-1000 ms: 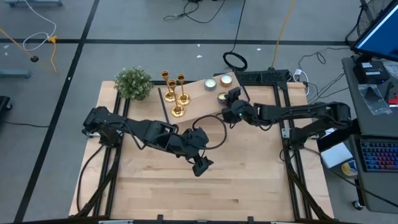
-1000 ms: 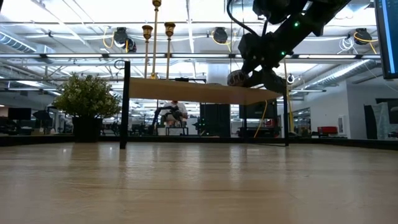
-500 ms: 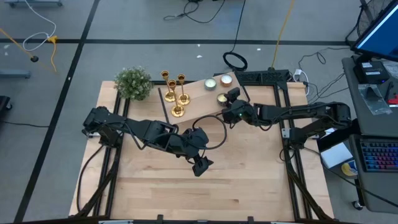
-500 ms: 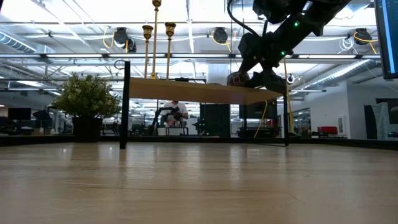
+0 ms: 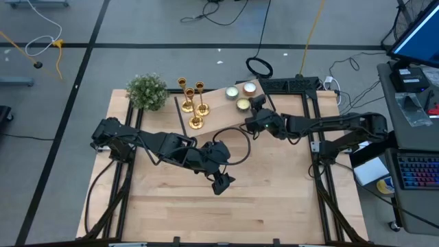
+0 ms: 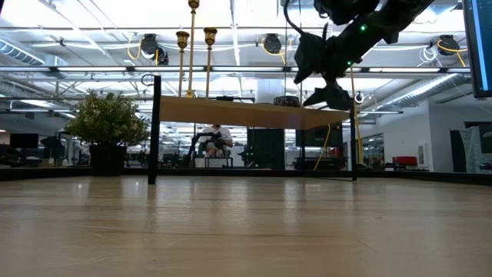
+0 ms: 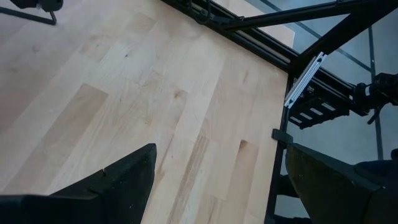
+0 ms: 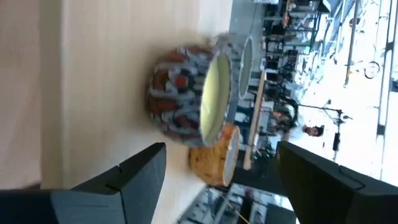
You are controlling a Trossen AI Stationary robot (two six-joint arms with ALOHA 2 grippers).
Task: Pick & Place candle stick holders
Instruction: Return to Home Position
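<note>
Three gold candle stick holders (image 5: 192, 103) stand by their round bases on a raised wooden board (image 5: 218, 104) at the table's far side; the low view shows their stems (image 6: 192, 54). My right gripper (image 5: 253, 110) is open just off the board's right part, behind a patterned tealight (image 8: 189, 93) that rests on the board, with an orange one (image 8: 214, 163) beyond it. The fingers touch neither. My left gripper (image 5: 221, 184) is open and empty over the middle of the table, above bare wood (image 7: 221, 155).
Two more tealights (image 5: 240, 90) sit on the board's far right. A potted plant (image 5: 147, 91) stands at the far left. A black cable loop (image 5: 233, 144) lies between the arms. Black frame rails (image 5: 315, 158) run along the table's sides.
The patterned tealight, held by my right gripper just above the board's right edge, now rests on the board. My right gripper has let go of it and drawn slightly up and back from it.
</note>
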